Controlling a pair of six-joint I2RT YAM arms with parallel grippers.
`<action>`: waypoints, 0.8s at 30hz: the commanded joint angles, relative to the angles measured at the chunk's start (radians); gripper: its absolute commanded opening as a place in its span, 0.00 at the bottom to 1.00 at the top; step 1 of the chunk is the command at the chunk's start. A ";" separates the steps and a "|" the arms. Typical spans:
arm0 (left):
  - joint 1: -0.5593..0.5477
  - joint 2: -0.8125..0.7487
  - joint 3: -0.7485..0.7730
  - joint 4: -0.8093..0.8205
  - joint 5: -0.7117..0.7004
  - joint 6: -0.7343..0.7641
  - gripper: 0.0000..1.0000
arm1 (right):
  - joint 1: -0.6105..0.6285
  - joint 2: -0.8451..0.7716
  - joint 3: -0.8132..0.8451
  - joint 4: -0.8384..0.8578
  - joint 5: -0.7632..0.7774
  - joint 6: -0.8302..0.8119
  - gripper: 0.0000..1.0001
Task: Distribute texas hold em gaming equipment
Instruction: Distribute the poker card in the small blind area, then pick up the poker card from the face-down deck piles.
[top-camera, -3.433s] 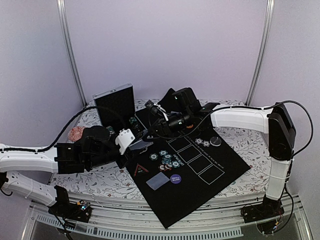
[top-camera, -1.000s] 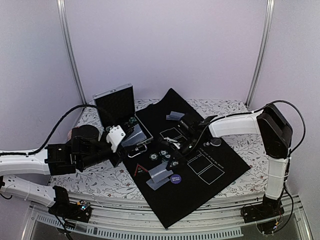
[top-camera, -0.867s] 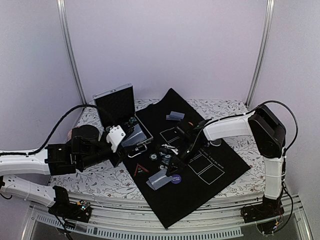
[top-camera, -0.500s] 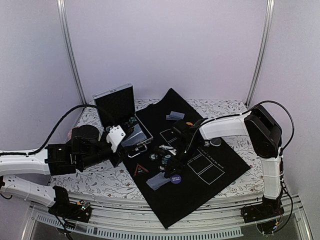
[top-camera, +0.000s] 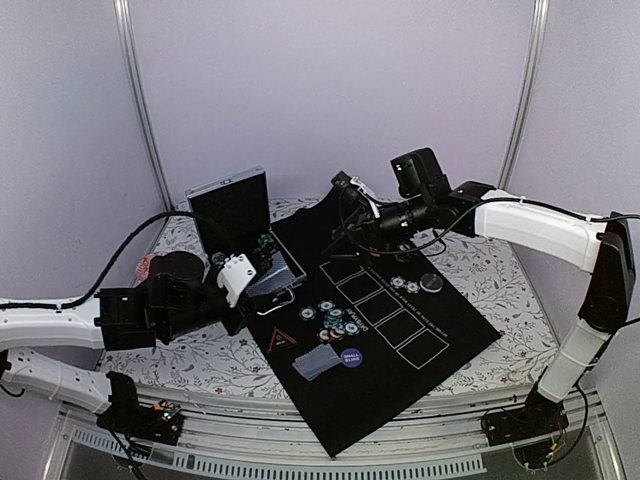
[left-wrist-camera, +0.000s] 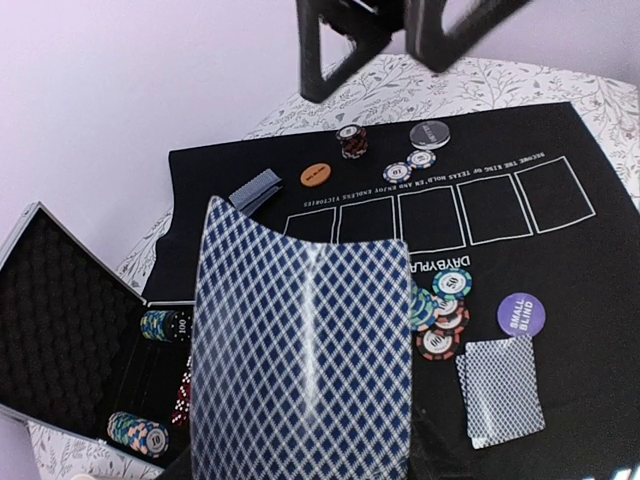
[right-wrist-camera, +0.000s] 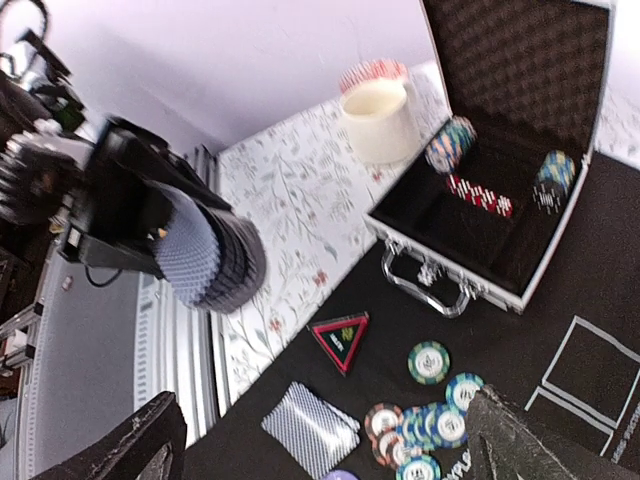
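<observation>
Left hand grips playing cards; right hand spread wide, seemingly empty.

Pale lilac walls close the scene from 9 through 12 to 3 o'clock, with two silver uprights at 11 and 1 o'clock. A white floral tablecloth spreads across the centre, and a slotted metal rail runs along 6 o'clock. The light is soft and even.

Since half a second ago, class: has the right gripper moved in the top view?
Yes. The right gripper has lifted off the poker chips at mid-mat and drawn back, and now sits over the far end of the black mat.
</observation>
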 joint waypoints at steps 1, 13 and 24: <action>-0.010 0.016 0.017 0.021 0.015 0.008 0.42 | 0.026 0.006 -0.064 0.321 -0.160 0.165 0.99; -0.010 0.043 0.021 0.054 0.030 0.028 0.42 | 0.120 0.173 0.043 0.361 -0.122 0.219 0.99; -0.010 0.044 0.014 0.070 0.049 0.037 0.41 | 0.129 0.264 0.136 0.215 -0.071 0.167 0.79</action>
